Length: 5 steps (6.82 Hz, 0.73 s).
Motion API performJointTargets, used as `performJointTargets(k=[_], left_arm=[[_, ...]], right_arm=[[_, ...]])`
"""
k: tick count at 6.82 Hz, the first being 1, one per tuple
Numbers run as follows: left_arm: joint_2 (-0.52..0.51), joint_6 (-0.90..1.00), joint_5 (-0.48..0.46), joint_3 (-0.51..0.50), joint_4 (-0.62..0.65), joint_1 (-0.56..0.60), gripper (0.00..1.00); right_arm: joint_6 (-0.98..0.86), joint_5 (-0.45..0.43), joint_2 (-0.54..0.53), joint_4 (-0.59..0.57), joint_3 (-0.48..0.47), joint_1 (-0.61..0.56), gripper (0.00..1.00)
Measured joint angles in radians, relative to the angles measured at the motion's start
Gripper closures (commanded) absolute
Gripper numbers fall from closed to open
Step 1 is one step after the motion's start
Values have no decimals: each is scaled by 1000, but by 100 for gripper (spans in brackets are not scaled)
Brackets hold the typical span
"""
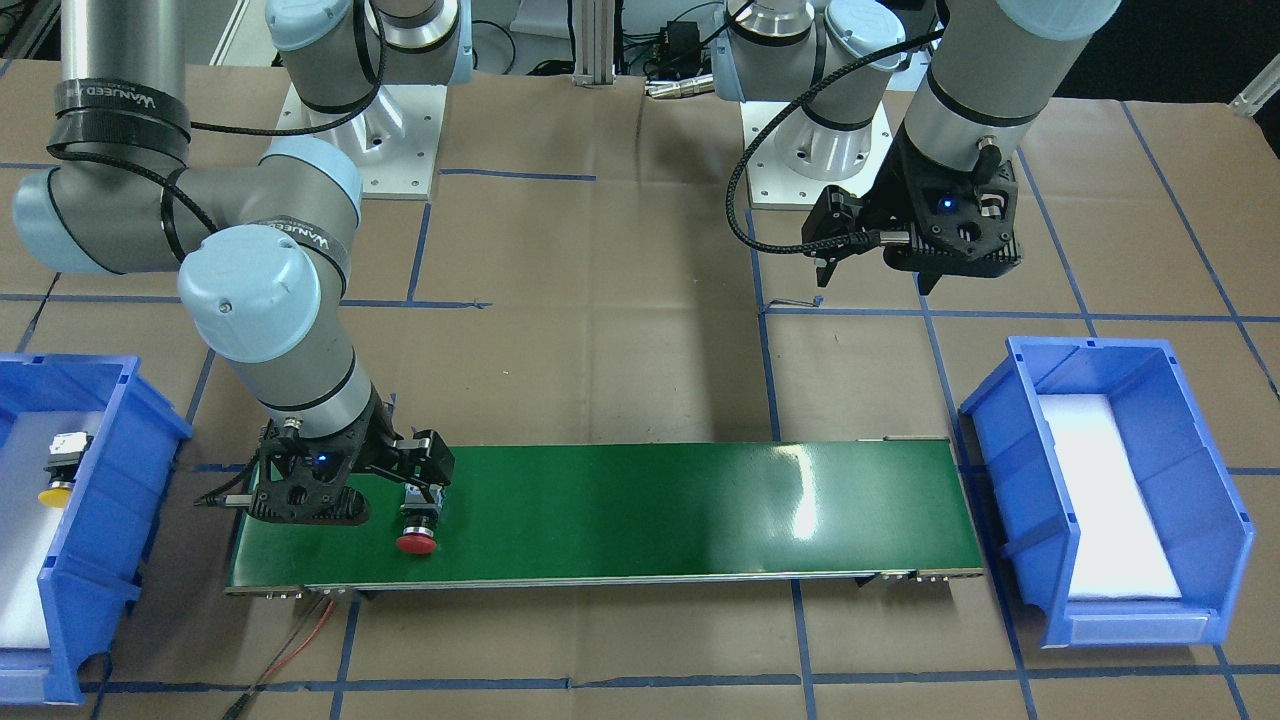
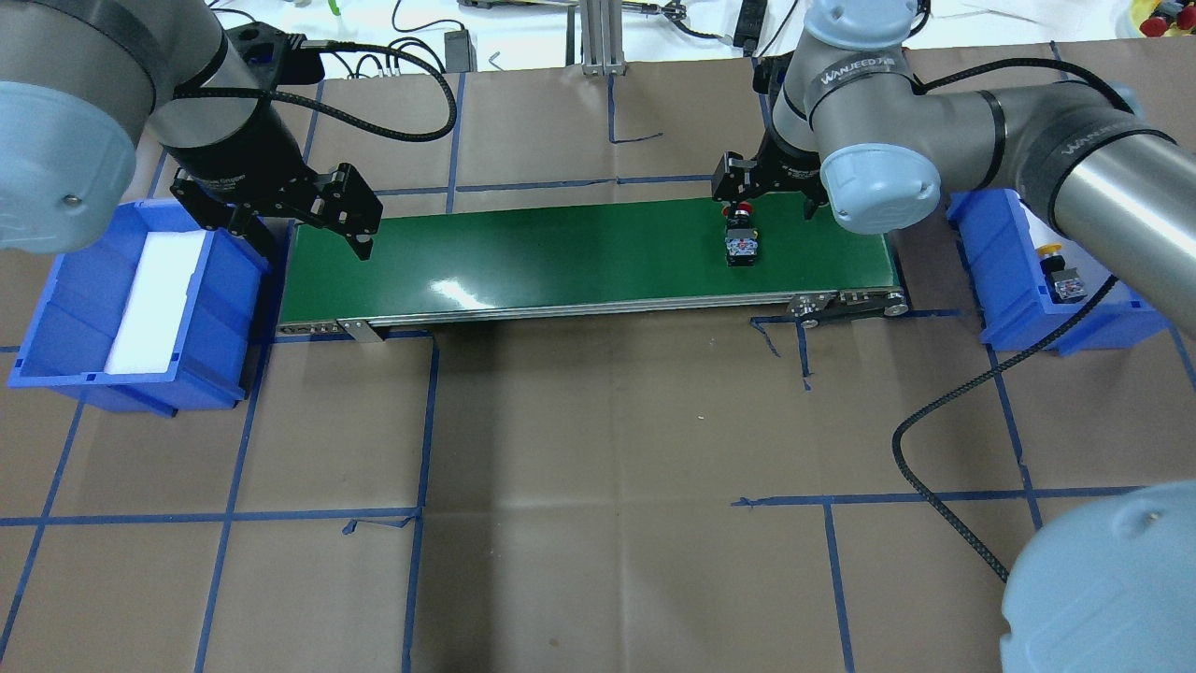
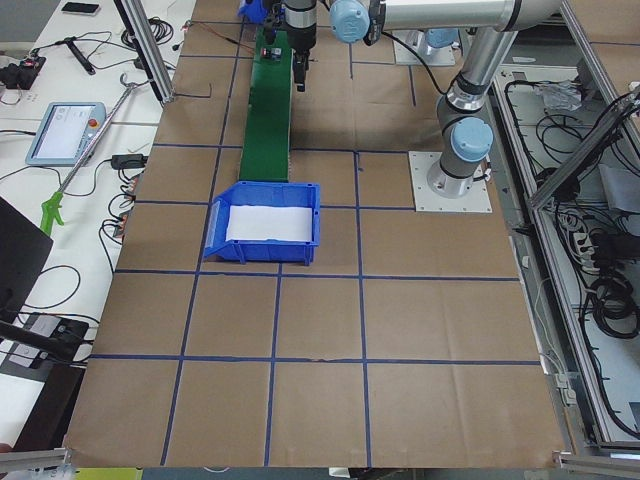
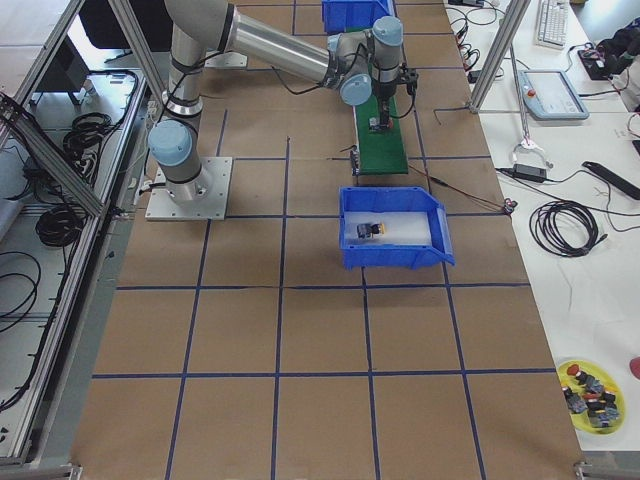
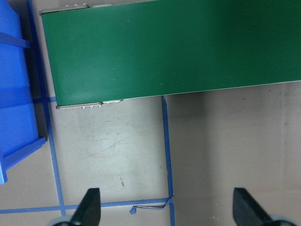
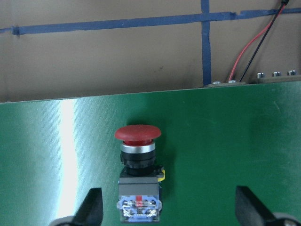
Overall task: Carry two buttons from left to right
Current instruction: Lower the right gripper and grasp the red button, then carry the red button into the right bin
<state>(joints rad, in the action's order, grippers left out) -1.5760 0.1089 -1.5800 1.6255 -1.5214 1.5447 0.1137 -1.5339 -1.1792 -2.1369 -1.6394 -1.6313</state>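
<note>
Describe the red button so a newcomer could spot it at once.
Find the green belt between the two blue bins. At its end on the robot's right, under the right gripper, the red button lies on its side. Its cap is red; the other button, in the nearby bin, is yellow-capped.

Cnt: 1 red btn [image 1: 417, 532] on belt, 1 yellow btn [image 1: 62, 468], 2 blue bins [image 1: 1010, 470] [image 1: 110, 470], 1 green belt [image 1: 650, 510], 2 arms [image 1: 290, 370] [image 1: 980, 90].

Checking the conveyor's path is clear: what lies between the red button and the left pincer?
Only bare green belt, in the overhead view, from the red button to the open left pincer.
</note>
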Motion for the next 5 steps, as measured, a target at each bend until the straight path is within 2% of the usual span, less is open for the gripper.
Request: performJointTargets(k=[2,3,4,5], left_arm=[[0,0,0,0,-1,0,0],[1,0,0,0,-1,0,0],[1,0,0,0,-1,0,0],[1,0,0,1,-1,0,0]], right_arm=[[12,0,33,-1,-3,-1,1],[13,1,50,-1,-5,0,33],[12,0,63,1,-6,3,75],[10,-1,69,10,-4,7,94]])
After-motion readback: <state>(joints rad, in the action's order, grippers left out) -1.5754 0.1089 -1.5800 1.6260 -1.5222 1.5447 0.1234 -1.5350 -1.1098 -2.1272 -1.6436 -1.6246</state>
